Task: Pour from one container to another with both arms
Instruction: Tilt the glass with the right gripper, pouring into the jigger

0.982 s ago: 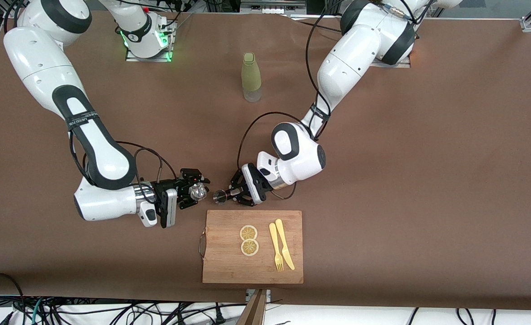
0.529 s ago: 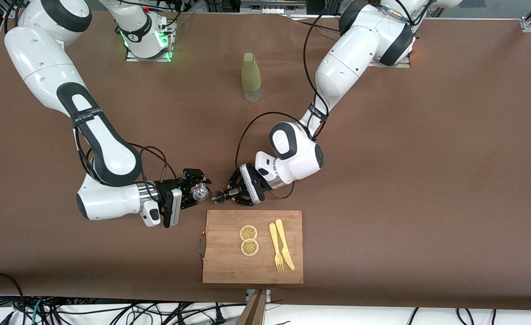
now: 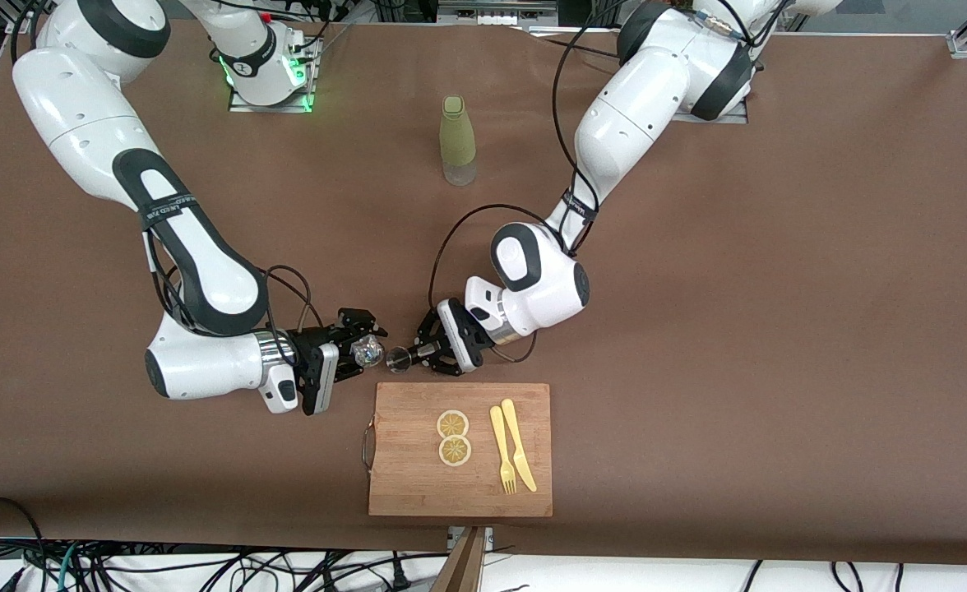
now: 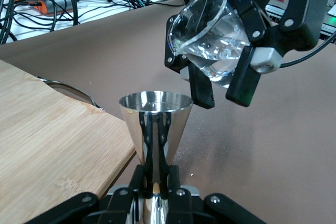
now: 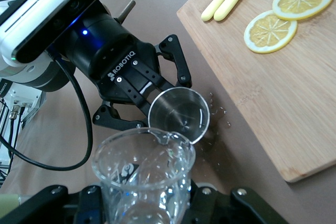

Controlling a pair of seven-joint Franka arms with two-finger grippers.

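Observation:
The silver jigger [image 3: 400,358] is held at its waist by my left gripper [image 3: 419,353], which is shut on it. It hangs low over the table beside the board's edge, its round mouth turned toward the glass. The small clear glass [image 3: 366,352] sits in my right gripper [image 3: 358,350], which is shut on it. In the left wrist view the glass [image 4: 212,38] leans over the jigger [image 4: 155,124], rim close to rim. In the right wrist view the glass [image 5: 144,174] fills the foreground and the jigger's mouth [image 5: 178,115] lies just past it.
A wooden cutting board [image 3: 467,493] lies nearer the front camera, with two lemon slices [image 3: 453,424] and a yellow fork and knife [image 3: 510,450] on it. An olive-green bottle [image 3: 457,140] stands between the arms' bases. Small droplets [image 5: 218,109] dot the table by the board.
My right arm has carried the glass toward the jigger, and the gap between the two has narrowed slightly. The left gripper and jigger have barely moved.

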